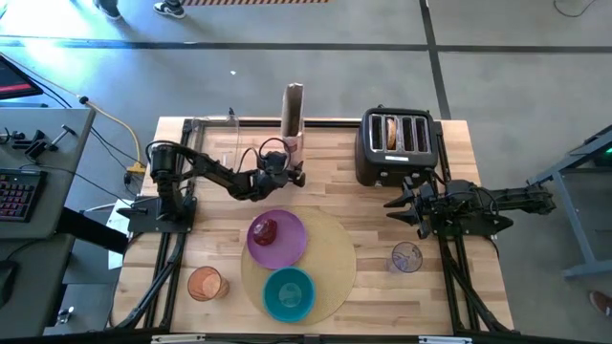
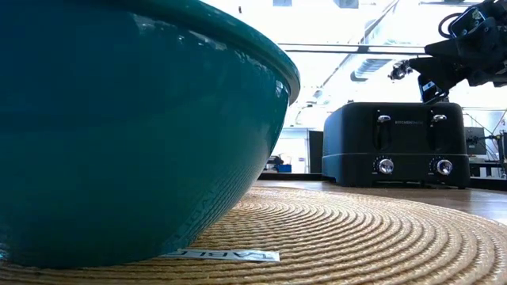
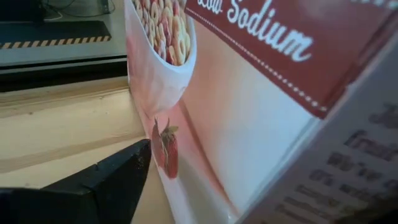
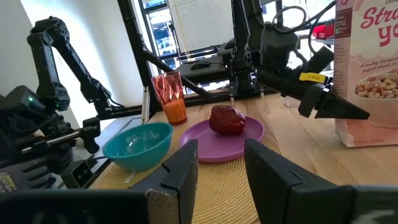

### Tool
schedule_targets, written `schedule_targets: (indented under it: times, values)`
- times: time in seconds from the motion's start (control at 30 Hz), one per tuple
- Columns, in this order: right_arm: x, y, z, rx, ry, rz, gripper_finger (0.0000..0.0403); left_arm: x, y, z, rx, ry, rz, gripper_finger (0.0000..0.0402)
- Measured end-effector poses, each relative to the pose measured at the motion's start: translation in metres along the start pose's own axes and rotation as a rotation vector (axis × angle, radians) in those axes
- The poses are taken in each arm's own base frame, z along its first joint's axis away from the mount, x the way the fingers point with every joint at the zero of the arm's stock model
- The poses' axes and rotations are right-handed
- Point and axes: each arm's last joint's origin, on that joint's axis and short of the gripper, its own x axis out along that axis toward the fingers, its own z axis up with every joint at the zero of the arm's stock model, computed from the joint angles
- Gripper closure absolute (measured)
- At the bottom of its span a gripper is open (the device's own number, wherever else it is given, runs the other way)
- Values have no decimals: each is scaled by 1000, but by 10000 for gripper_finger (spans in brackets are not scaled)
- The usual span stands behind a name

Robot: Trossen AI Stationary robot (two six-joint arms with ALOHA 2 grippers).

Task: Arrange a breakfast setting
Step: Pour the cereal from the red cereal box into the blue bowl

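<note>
Grey floor lies all around the wooden worktop (image 1: 459,153). At the far left of the worktop, near the front edge, stands the orange cup (image 1: 205,284). Next to it lies the big round tan mat (image 1: 330,253). The purple plate (image 1: 287,248) sits on the left part of the mat, and the red fruit (image 1: 265,229) rests on the plate. The teal bowl (image 1: 289,293) sits on the mat too, in front of the plate and just beside it.

Behind the plate, the left arm reaches across to the cereal box (image 1: 294,119), which stands upright near the back edge. The left hand (image 1: 290,175) is right at the foot of the box. Its fingers (image 3: 112,180) are spread wide, and the box front fills its wrist view. I cannot tell if the fingers touch the box.

Further right, the black toaster (image 1: 397,143) stands at the back, with a bagel (image 1: 390,134) in its second slot from the left. In front of the toaster, the right hand (image 1: 400,208) hangs above the worktop and points toward the mat. Its fingers (image 4: 180,171) are partly apart and hold nothing. The clear glass (image 1: 406,257) stands in front of that hand, just right of the mat.
</note>
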Motion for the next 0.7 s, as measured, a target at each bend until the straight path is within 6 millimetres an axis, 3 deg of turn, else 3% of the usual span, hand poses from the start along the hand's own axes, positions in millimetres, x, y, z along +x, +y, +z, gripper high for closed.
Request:
schedule_targets:
  times: [0.7]
  values:
    - [0,0,0,0,0,0,288,0,0,2,22,-29,27,247]
